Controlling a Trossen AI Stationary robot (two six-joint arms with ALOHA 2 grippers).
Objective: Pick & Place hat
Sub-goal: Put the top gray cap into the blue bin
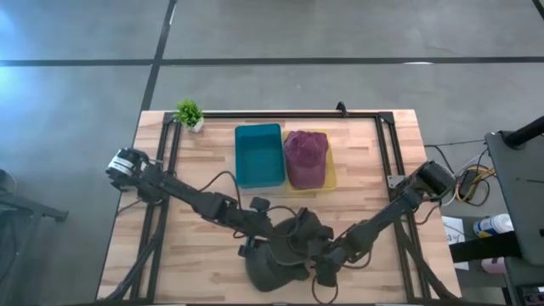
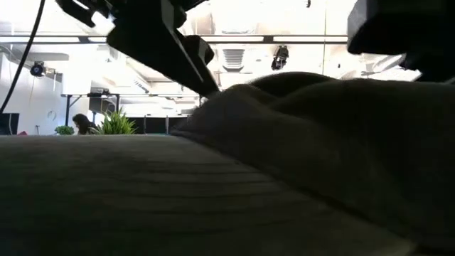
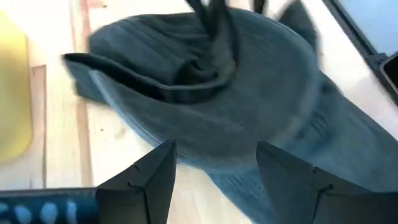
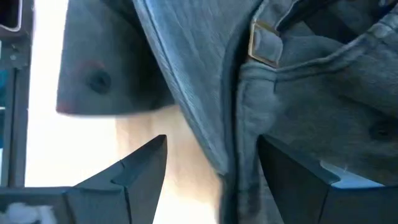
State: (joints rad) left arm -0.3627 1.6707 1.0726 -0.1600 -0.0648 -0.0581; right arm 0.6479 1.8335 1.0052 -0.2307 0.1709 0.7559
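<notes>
Both arms are reaching in from the left and right sides of the wooden table (image 1: 212,255), meeting at a dark grey hat (image 1: 285,255) that is lying there in a crumpled heap. The left gripper (image 3: 214,177) is hovering just short of the hat with its fingers (image 3: 152,180) spread wide and nothing between them; the hat's brim and folded crown are sitting directly ahead of it, and a yellow tray (image 3: 12,93) is showing off to one side, beyond the hat. The right gripper (image 4: 211,177) is pressing in from the other side, its jaws also standing wide, and a fold of the hat's cloth with a brass buckle (image 4: 264,43) is hanging down into the gap between its fingers (image 4: 140,174); whether they are touching the cloth cannot be told. Farther ahead of both grippers, toward the back of the table, a teal bin (image 1: 258,155) is standing beside the yellow tray, which is carrying a maroon cap (image 1: 305,155). A small potted plant (image 1: 189,113) is sitting at the back corner.
</notes>
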